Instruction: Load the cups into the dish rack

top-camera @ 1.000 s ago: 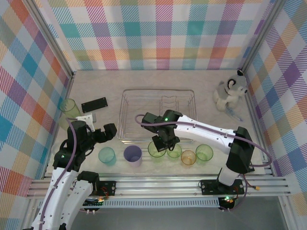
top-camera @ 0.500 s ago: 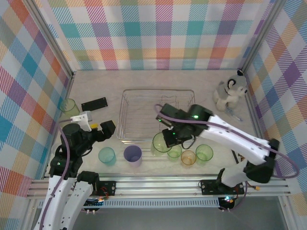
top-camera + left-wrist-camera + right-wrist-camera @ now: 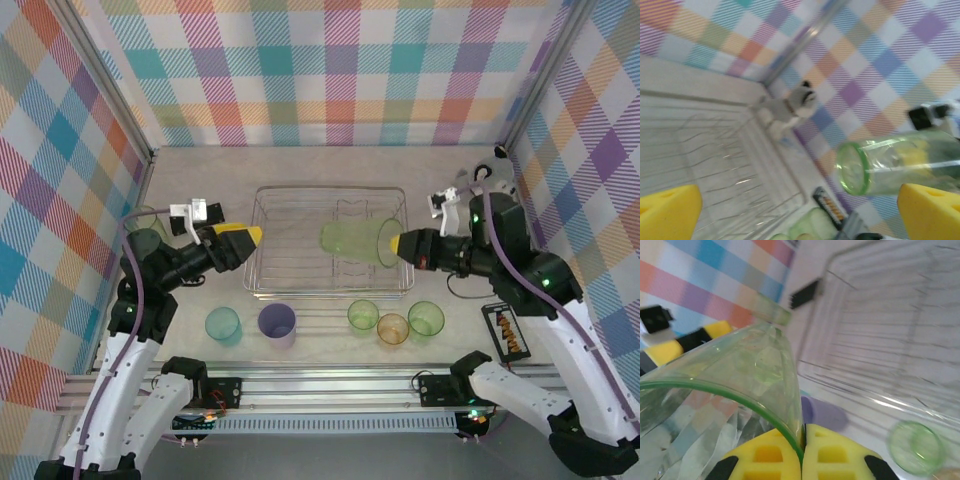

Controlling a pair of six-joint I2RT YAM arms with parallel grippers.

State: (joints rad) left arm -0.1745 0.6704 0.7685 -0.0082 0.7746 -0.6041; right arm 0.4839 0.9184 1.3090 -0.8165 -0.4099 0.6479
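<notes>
Over the dish rack [image 3: 330, 189], right hand [image 3: 396, 245] pinches tall green cup [image 3: 352, 240] by its rim, cup sideways; left hand [image 3: 238, 238] spread, beside rack

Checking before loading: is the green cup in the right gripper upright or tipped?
Tipped. The green cup lies sideways over the dish rack, its rim pinched by the right gripper, base pointing left.

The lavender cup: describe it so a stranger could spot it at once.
Find the silver wire dish rack in the middle. Five cups stand in a row along its near side. The lavender cup is second from left, the only purple one.
</notes>
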